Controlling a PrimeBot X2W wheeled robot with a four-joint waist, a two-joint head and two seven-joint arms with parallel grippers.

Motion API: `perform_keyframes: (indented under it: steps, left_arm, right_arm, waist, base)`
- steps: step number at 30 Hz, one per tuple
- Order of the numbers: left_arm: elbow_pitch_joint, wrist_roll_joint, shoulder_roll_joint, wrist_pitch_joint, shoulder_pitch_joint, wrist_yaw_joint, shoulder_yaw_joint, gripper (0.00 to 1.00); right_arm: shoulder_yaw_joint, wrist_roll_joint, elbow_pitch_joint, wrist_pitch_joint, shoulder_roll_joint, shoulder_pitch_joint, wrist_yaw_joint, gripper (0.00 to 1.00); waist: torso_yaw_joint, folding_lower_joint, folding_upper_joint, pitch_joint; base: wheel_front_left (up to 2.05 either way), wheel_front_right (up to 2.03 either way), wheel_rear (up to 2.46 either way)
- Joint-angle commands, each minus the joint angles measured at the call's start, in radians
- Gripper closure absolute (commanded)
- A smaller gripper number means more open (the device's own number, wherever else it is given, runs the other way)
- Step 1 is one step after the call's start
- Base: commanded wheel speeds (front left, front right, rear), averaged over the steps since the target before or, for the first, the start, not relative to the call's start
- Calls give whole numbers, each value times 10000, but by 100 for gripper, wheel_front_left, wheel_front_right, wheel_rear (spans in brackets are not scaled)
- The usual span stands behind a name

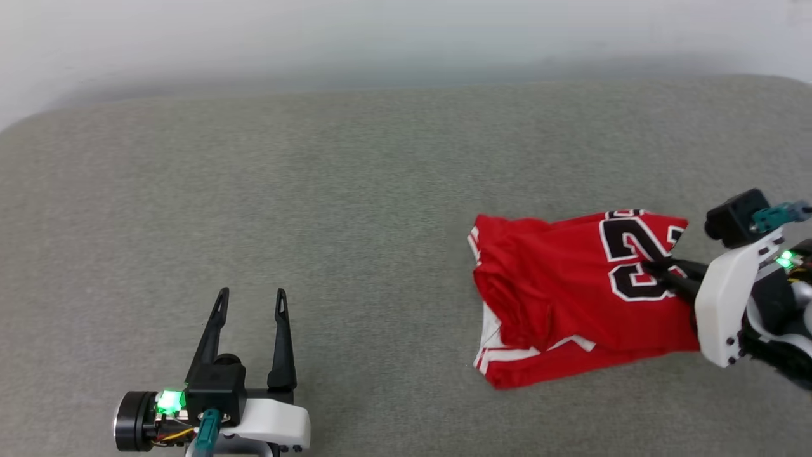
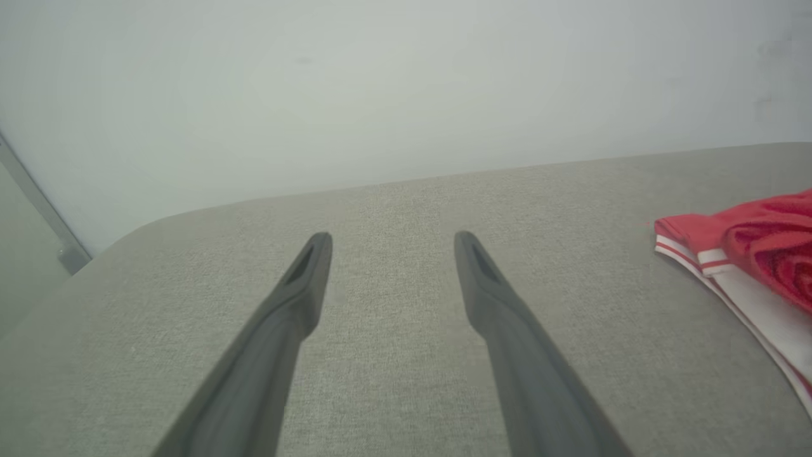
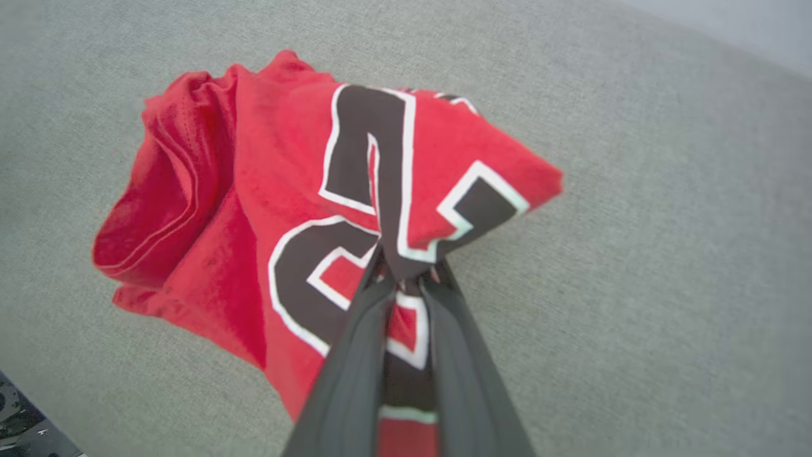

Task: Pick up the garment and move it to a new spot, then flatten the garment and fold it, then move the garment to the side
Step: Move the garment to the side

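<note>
Red jersey cloth bunches between the two dark fingers of the right gripper, which are pinched together on a fold of the garment right at its black, white-outlined number. The garment lies crumpled on the grey upholstered surface, at the robot's right in the head view. Its white, red-striped trim shows along the left edge, and the body is doubled over itself in loose rolls. In the right wrist view the fabric gathers to a point where the fingers meet it, while most of the shirt rests on the surface. The left gripper hovers low at the robot's left, well apart from the garment, its fingers spread wide with nothing between them.

By the look of it, the job stands at its very first step. The grasp for the pick-up appears made. Carrying the shirt to a new spot, flattening it, folding it and moving it aside are all left to do. A broad stretch of grey cushion lies between the two grippers, likely room enough for spreading. A single pinch in the middle of the panel will probably leave the rest hanging in a bunch, so the flattening may well call on the idle left gripper.
</note>
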Motion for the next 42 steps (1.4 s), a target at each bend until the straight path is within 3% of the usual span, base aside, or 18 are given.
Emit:
perform_keyframes:
  steps: [1,13,27,36,37,38,42]
  left_arm:
    - [-29,75,52,-22,-103,34,28,0]
    - [-395,252,352,-21,-720,40,133,0]
    - [-970,428,610,-21,-1745,57,-129,0]
    - [-1031,378,626,-21,-2103,158,-320,0]
    - [-1019,369,624,-21,-2112,181,-336,0]
    - [-1006,363,624,-21,-2115,188,-345,0]
    - [-898,286,630,-21,-1977,269,-357,0]
  right_arm:
    - [19,-92,-14,-84,-111,-192,-9,100]
    - [-342,-163,406,-288,-1009,-1403,-11,100]
    - [-1157,-971,2707,53,-2756,-2983,-12,100]
    - [-1894,-1674,4352,-394,-2537,-3510,-12,100]
    - [-2006,-1851,4528,-545,-2477,-3590,-14,69]
    - [-2078,-2030,4682,-678,-2402,-3625,-12,0]
    - [-2308,-2593,5279,-1010,-2010,-3652,-14,0]
  waist:
    - [-365,-1,0,190]
    - [-1346,-1,0,1327]
    - [-890,-1,0,3078]
    - [-533,-1,0,3558]
    - [-517,-1,0,3563]
    - [-505,-1,0,3553]
    - [-508,-1,0,3322]
  base:
    - [0,0,0]
    - [0,0,0]
    - [0,0,0]
    - [0,0,0]
    - [0,0,0]
    - [0,0,0]
    - [0,0,0]
